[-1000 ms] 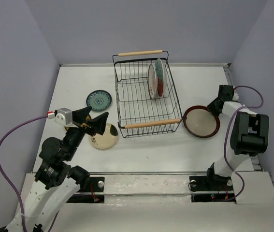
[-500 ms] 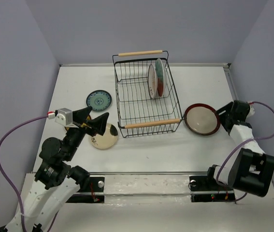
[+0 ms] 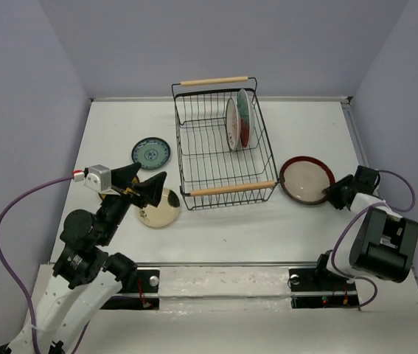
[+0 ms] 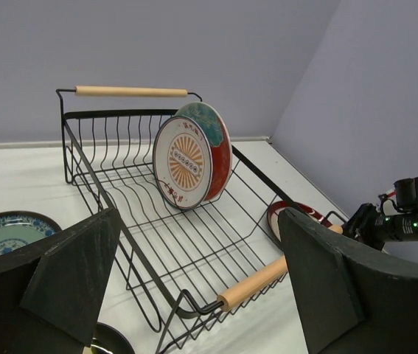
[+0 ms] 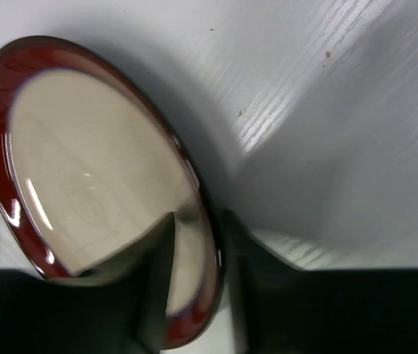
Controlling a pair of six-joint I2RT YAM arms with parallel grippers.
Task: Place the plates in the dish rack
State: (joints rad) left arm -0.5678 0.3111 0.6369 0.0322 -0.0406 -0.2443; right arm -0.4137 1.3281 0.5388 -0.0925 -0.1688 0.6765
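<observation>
Far left, above the white table: the left gripper, raised, fingers spread wide, nothing between them. Just beyond it, flat on the table, the small teal-blue plate. Nearer the arm bases and partly under the same gripper, the cream plate with a dark mark, also lying flat, close to the rack's near left corner.

In the middle, the black wire dish rack, a light wooden rod handle at the far end and another at the near end. Standing on edge in its far right part, two plates side by side and touching: the white-orange sunburst plate in front as seen from the left wrist, the red plate with teal floral close behind it. No other plate in the rack.

Right of the rack, just beside its near handle, the larger dark-red-rimmed plate with a cream centre, outside the basket. At its right edge, low by the table, the right gripper, narrowed onto the rim, one finger over the inner face and the other outside.
</observation>
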